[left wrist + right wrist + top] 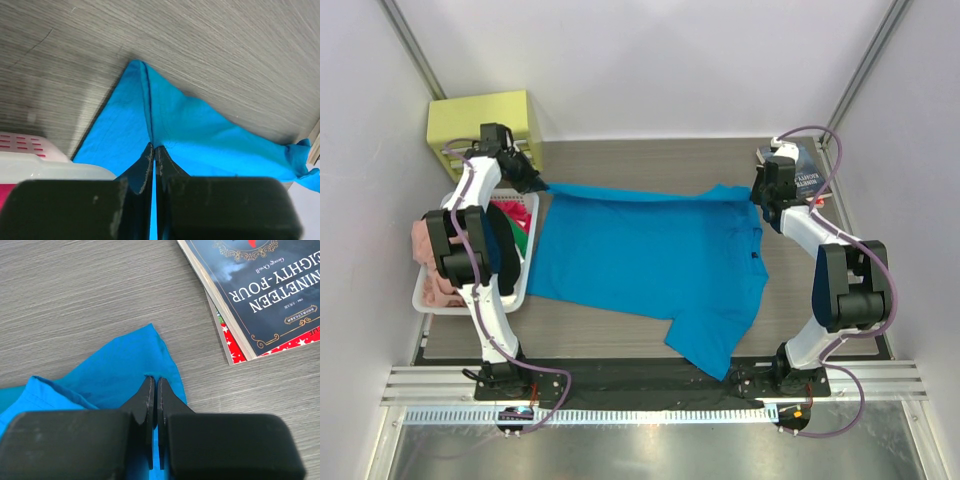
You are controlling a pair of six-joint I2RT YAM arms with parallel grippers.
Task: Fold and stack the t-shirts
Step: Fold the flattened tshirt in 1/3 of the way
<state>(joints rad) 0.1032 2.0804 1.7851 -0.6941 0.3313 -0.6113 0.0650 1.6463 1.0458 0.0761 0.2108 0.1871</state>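
A bright turquoise t-shirt [650,260] lies spread across the table, its hem to the left and its collar to the right. One sleeve hangs toward the near edge. My left gripper [535,183] is shut on the far left corner of the shirt [200,125]; in the left wrist view its tips [153,147] pinch a raised ridge of cloth. My right gripper [757,195] is shut on the far right corner, and the blue cloth [115,375] shows pinched between its tips [153,380]. Other t-shirts, pink [425,250], black and red, lie piled in a white basket [430,300] at the left.
A yellow box [485,125] stands at the back left, behind the basket [30,160]. Two books [805,175] lie at the back right, close beside the right gripper; the top one has a dark blue cover [260,290]. White walls enclose the table.
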